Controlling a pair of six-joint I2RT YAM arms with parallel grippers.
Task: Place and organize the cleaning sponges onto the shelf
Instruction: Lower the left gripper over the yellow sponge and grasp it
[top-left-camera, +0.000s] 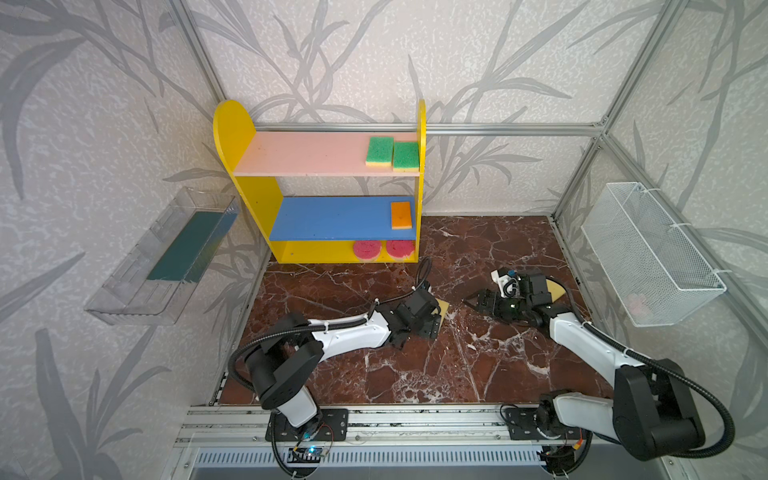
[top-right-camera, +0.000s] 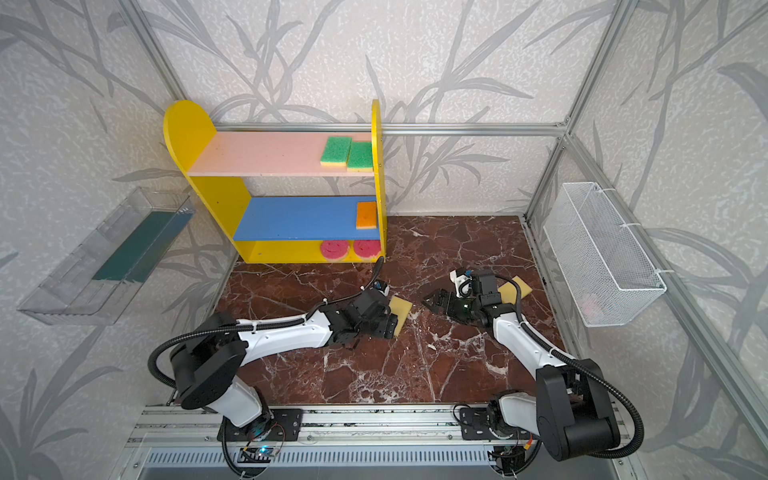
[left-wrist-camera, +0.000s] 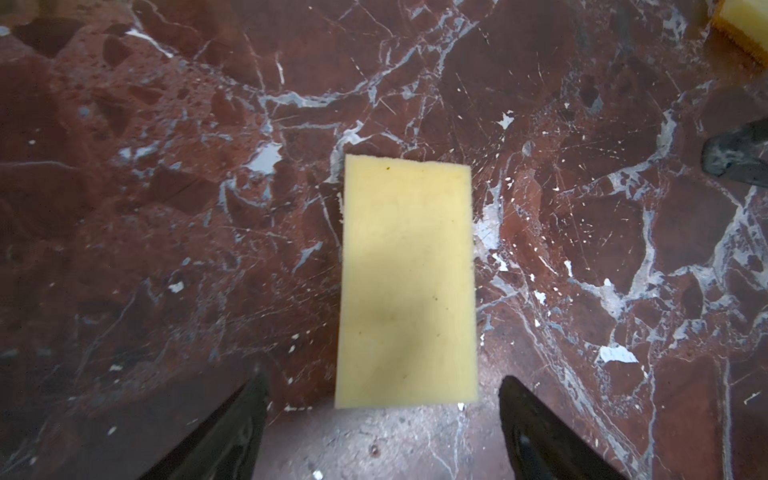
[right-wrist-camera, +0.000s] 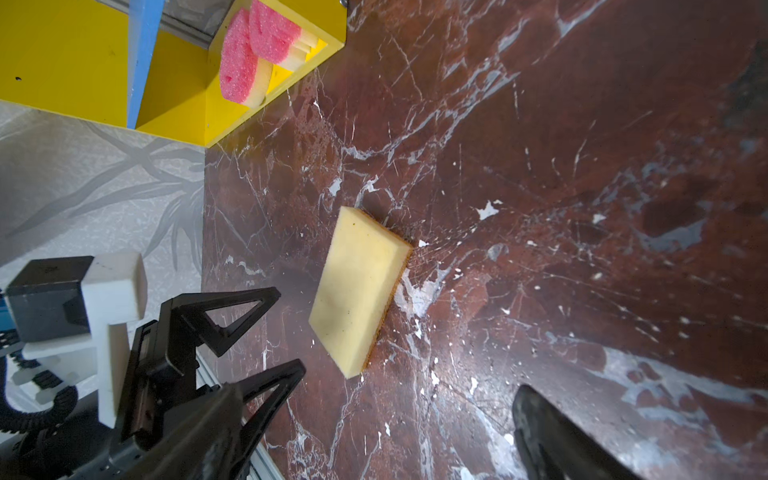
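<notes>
Left gripper (left-wrist-camera: 383, 377), spread wide and gripping nothing, straddles one end of a yellow sponge (left-wrist-camera: 407, 282) flat on the marble tabletop (left-wrist-camera: 166, 208). Right gripper (top-right-camera: 430, 300), seemingly unclenched, sits at its 3 o'clock. Shelf (top-left-camera: 232, 133) at 11 o'clock.

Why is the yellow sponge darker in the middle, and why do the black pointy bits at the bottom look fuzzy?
Left wrist view: a soft shadow falls across the sponge; the left gripper sits too near the lens, so its fingers blur; the table just below shines with glare. In a top view the shelf looks sharp.
</notes>
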